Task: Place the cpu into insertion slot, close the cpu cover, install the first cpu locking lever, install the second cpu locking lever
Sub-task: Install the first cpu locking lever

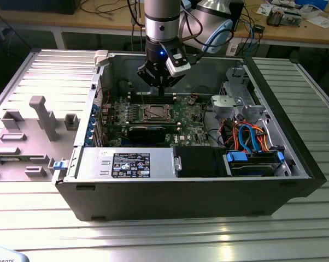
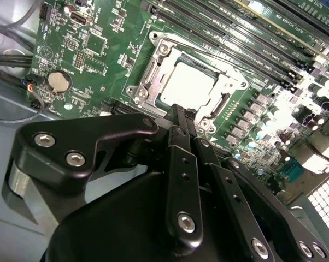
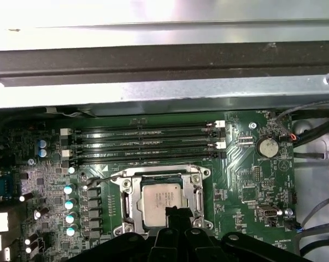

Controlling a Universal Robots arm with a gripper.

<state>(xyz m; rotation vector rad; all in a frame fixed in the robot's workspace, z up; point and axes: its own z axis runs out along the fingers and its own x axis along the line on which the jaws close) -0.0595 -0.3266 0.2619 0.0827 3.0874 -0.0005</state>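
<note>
Cpu (image 2: 189,84) lies flat in the insertion slot (image 1: 146,113), its dull silver top facing up, near the middle of the green motherboard (image 1: 189,117) inside the open computer case (image 1: 181,196). In the first wrist view the cpu (image 3: 163,203) shows through the window of the cpu cover (image 3: 133,203), whose silver frame lies down around the chip on the socket. A thin wire lever (image 3: 101,178) slants away from one corner of the socket toward a row of pale blue capacitors (image 3: 69,210); I cannot tell whether it is latched.

The gripper (image 1: 161,87) hangs above the board on the black and silver arm, a little behind the socket in the exterior view and apart from it. In both wrist views its dark fingers meet at the tips with nothing between them, and the gripper (image 2: 182,112) (image 3: 175,210) overlaps the near edge of the socket.

Long black memory slots (image 3: 148,144) run beside the socket, and a coin cell battery (image 3: 267,146) sits further along the board. The case rests on a ribbed metal table (image 1: 208,240), with a grey fixture (image 1: 41,117) at the exterior view's left
</note>
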